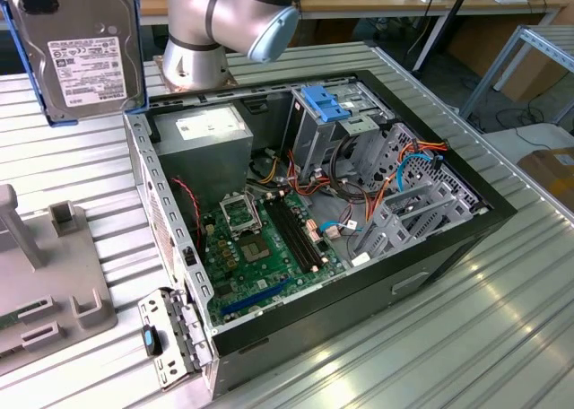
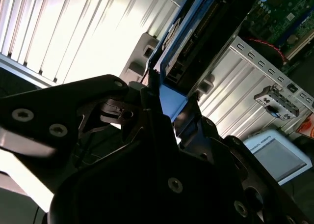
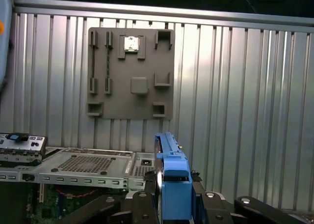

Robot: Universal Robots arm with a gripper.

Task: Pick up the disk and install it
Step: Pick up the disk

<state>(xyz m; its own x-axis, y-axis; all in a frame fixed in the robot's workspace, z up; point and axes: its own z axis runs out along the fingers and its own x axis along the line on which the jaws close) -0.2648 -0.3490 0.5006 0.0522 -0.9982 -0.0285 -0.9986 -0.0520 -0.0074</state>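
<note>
Item 1, the disk (image 1: 82, 55): blue-framed, white label facing you in the exterior view. It is raised in the air, outside the open computer case (image 1: 421, 274), to the exterior view's left of it.
Item 2, the gripper (image 3: 175, 199): fingers (image 3: 144, 209) clamped on the disk's blue edge.
Item 3, grey fixture plate (image 1: 63, 292): flat on the tabletop (image 1: 466, 355), beside the case.
Item 4, your arm's base (image 1: 193, 64): behind the case.
</note>
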